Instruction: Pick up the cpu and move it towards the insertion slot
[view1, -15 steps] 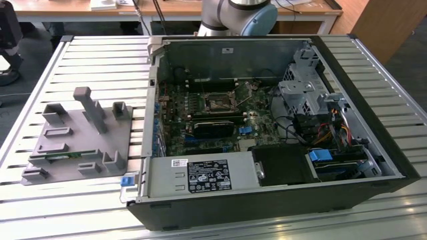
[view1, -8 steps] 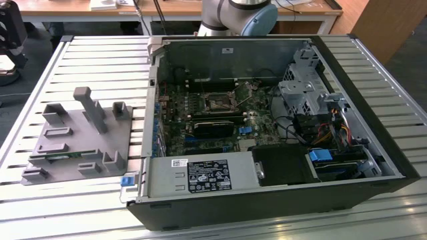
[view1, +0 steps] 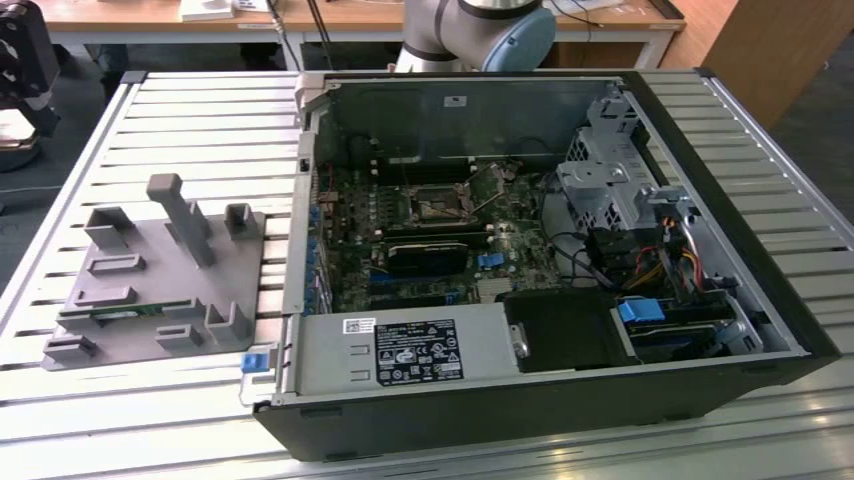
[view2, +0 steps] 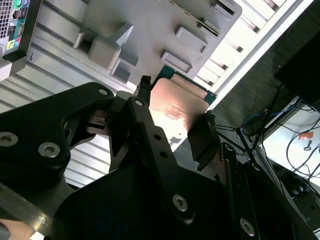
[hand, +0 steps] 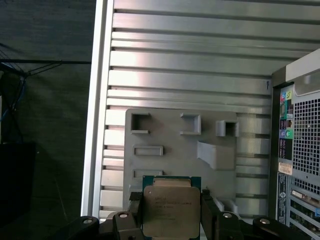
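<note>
Cpu (hand: 165, 212) clamped in jaws, clear of grey holder (hand: 170, 135), insertion slot (view1: 435, 207) inside case (view1: 534, 410)

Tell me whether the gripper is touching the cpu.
Touching. In the first wrist view the gripper clamps the cpu by its opposite edges, with no gap showing.

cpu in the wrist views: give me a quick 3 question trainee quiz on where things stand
1. True or false: the black gripper is shut on the silvery square cpu.
2. In the first wrist view, what lies behind the cpu? A grey moulded holder; B blue cloth; C cardboard box.
3. Complete: in the exterior view, the black metal-framed insertion slot sits inside the open black computer ___.
Key: 1 true; 2 A; 3 case.
</note>
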